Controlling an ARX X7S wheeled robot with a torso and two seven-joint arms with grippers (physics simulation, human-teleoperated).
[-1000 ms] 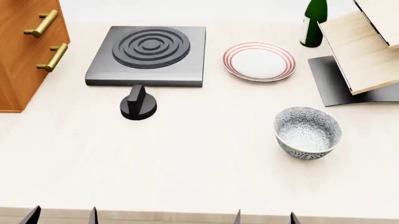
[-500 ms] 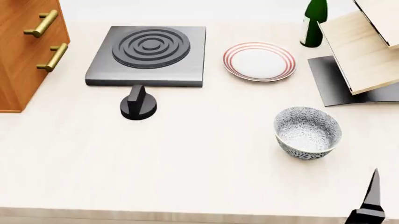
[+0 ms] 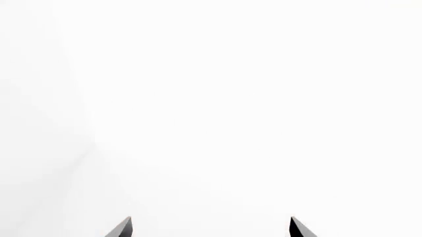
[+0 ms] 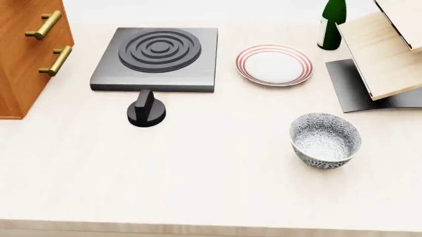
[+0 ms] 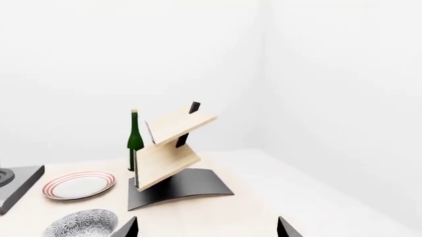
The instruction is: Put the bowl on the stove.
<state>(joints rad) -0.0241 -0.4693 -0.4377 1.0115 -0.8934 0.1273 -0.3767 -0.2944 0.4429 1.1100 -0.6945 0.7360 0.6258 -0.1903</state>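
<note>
The bowl sits upright on the desk, well apart from the stove, with a plate between them farther back. The left claw and right claw show fingertips spread wide, holding nothing; neither appears in the head view.

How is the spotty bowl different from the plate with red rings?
The bowl is deep with tall sides; the plate is flat and shallow. The bowl is covered in a grey speckled pattern, while the plate is plain white with red rings at its rim. The bowl sits nearer the robot; the plate lies farther back, beside the stove. Both are round, empty and upright.
</note>
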